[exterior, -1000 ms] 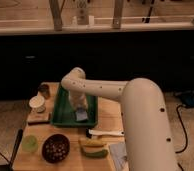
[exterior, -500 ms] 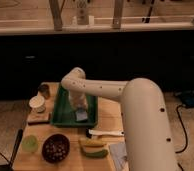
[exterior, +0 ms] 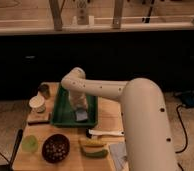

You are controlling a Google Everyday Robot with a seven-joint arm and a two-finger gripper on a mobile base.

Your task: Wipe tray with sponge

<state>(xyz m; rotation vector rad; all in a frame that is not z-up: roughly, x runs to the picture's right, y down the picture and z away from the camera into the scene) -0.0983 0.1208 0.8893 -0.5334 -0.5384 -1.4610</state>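
The white robot arm [exterior: 135,115] fills the right foreground and reaches left and away, bending down over the tray. Beneath everything lies the light wooden worktop [exterior: 107,107], with a dark cabinet front behind it.

The tray [exterior: 62,112] (dark green, rectangular, raised rim) sits left of centre on the worktop, its long side running away from the camera. The arm's wrist descends into its right half.

The gripper [exterior: 80,107] hangs low over the near right part of the tray, directly above the sponge; whether its fingers are clenched or released cannot be told.

The sponge [exterior: 81,115] (small pale blue-grey block) lies on the tray floor near the near right corner, just under the gripper.

A dark bowl [exterior: 55,147] holding speckled contents stands near the front edge of the worktop, in front of the tray. A pale green round item [exterior: 30,143] lies just left of it.

A folded blue-grey cloth [exterior: 117,152] lies at the front, partly behind the arm. A banana [exterior: 91,143] and a green elongated item [exterior: 95,152] lie side by side between the bowl and the cloth.

A white utensil [exterior: 106,133] lies just right of the tray's near corner.

A white cup [exterior: 37,103] stands on a small brown board [exterior: 38,118] left of the tray; a darker cup [exterior: 44,90] stands behind it.
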